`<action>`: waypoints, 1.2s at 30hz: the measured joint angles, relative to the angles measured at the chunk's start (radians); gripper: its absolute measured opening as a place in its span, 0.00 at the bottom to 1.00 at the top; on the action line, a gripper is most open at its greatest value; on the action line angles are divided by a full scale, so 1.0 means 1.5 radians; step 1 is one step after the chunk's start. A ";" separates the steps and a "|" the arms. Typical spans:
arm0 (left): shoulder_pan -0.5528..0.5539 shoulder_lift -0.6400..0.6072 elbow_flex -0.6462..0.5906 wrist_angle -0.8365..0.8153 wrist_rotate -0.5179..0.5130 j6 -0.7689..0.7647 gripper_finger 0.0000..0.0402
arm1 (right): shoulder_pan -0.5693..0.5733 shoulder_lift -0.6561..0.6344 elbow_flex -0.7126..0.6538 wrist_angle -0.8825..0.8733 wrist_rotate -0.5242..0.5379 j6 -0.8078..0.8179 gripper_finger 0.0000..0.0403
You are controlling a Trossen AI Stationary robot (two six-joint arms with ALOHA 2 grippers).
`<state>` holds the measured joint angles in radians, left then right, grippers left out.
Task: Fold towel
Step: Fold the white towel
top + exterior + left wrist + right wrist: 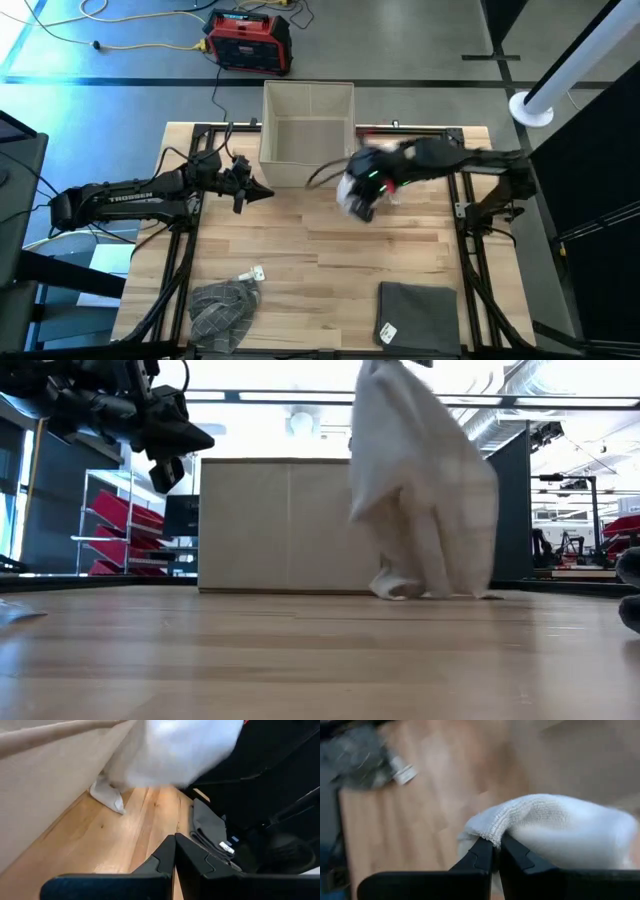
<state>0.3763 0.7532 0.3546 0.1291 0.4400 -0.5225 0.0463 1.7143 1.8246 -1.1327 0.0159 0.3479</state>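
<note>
— Where's the white towel (420, 490)?
— Hanging over the desk (300, 250) beside the beige bin (308, 120), its lowest corner touching the wood; the right hand (495, 851) is clenched on its edge.
— And the left hand (262, 191)?
— Clenched on nothing, raised near the bin.

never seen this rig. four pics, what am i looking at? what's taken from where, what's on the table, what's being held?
Two robot arms work at a wooden table. One picture looks straight down, one looks level across the tabletop, and one comes from each arm's wrist. The right gripper is shut on a white towel, lifting it so it hangs with its lower end touching the table in front of the beige bin. The left gripper is shut, holds nothing, and hovers left of the bin. Near the front edge lie a crumpled grey towel and a folded dark grey towel.
</note>
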 joint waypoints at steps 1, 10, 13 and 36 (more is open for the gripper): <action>0.000 0.000 0.000 -0.002 0.000 0.002 0.00 | 0.006 0.024 -0.005 0.012 -0.021 -0.006 0.01; 0.000 0.000 0.000 -0.009 0.000 0.001 0.00 | 0.033 0.188 0.008 0.110 -0.260 0.063 0.29; 0.000 0.000 0.000 -0.009 0.000 0.001 0.00 | 0.038 0.192 0.008 0.108 -0.286 0.083 0.40; -0.157 0.002 0.000 -0.012 -0.010 -0.088 0.00 | 0.100 -0.188 -0.379 -0.071 0.012 0.237 0.33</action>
<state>0.1406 0.7555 0.3546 0.1111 0.4258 -0.6545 0.1967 1.4321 1.2554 -1.2387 0.0340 0.7036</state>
